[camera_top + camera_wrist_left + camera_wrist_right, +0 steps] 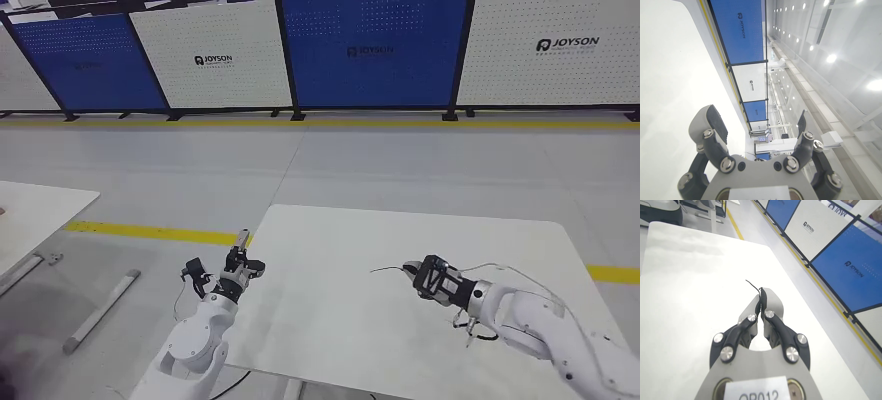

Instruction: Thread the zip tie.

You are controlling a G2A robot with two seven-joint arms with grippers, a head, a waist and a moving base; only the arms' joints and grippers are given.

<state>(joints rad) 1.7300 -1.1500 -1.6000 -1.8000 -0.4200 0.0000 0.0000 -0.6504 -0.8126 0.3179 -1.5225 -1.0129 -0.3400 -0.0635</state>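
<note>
Right gripper [760,296] first: its two fingers are pressed together and pinching the zip tie [753,286]. The black strap is sandwiched between the pads, and a thin curved tail sticks out past the tips. From the top camera, that gripper sits over the right half of the white table [340,300], with the tail pointing in toward the table's middle. The tail doesn't touch the tabletop but floats well above it.

Left gripper [759,115] is spread wide with nothing between the fingers, so you can see the ribbed black pads [718,123] clearly. It's at the table's left edge, well apart from the zip tie, and tipped up away from the tabletop.

Moving out from the table: a yellow floor line [150,232] runs past its far left corner. Further left there's the corner of a second white table [40,205]. Well beyond the table's far side stands a row of blue and white pegboard panels [375,50].
</note>
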